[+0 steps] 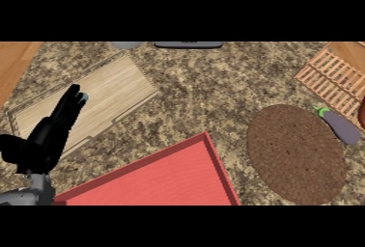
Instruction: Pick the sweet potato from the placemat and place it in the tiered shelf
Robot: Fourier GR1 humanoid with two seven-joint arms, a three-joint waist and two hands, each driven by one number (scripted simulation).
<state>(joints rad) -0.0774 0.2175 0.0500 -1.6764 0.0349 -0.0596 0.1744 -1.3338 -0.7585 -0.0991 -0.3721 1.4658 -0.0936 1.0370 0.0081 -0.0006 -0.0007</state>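
Observation:
The round brown woven placemat lies at the right with nothing on its top. At the upper right corner stands the slatted wooden tiered shelf, partly cut off. A reddish-brown sliver shows at the right edge by the shelf; I cannot tell whether it is the sweet potato. My left hand is at the left edge, open with straight fingers pointing up over a wooden board, far from the placemat. My right hand is out of view.
A purple eggplant lies at the placemat's upper right rim. A red tray fills the lower middle. A light wooden board lies at the left. A grey bowl edge and a dark object sit at the back.

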